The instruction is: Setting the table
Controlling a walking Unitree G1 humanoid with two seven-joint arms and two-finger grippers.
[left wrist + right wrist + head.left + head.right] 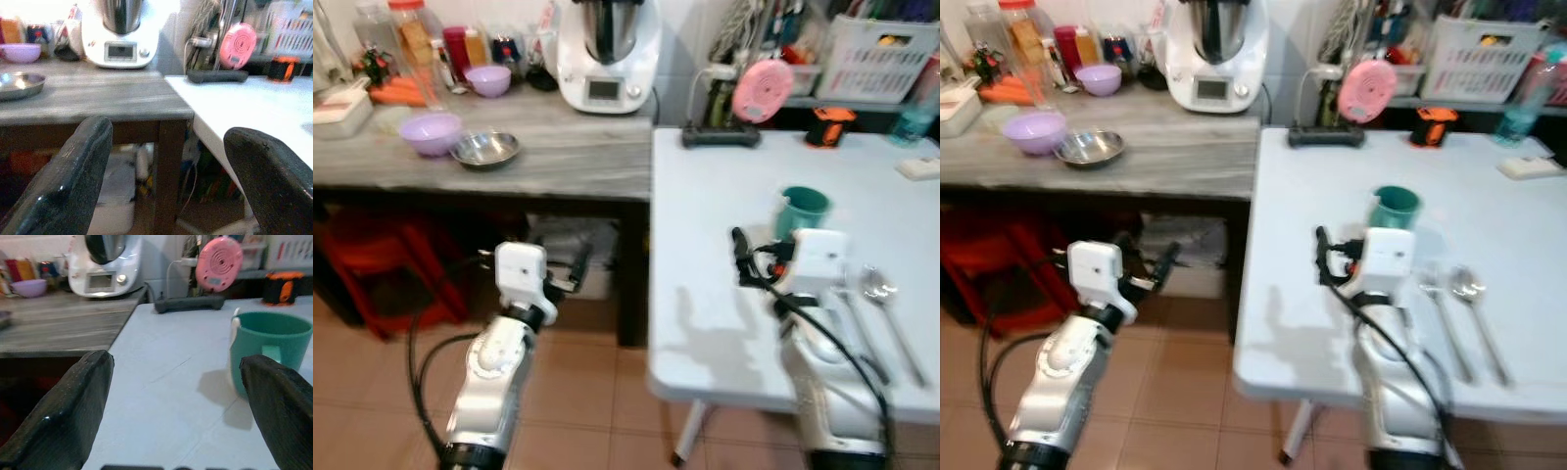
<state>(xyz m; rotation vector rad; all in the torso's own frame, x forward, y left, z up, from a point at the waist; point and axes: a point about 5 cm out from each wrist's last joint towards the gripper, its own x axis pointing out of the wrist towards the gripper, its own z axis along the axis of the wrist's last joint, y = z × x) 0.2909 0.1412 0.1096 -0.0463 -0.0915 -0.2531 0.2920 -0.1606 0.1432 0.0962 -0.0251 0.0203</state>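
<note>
There is one green cup (802, 208) on the white counter (705, 294). Next to it lie one fork (858, 328) and one spoon (883, 294). On the grey counter (568, 152) there are two purple bowls, one big (432, 132) and one small (489, 80), and one shiny metal bowl (485, 149). There is one white kitchen machine (608, 54). One pink round fan (762, 90) stands behind.

No text I can read anywhere; the white kitchen machine (120, 36) has a display panel, but it's too blurred to make out.
</note>
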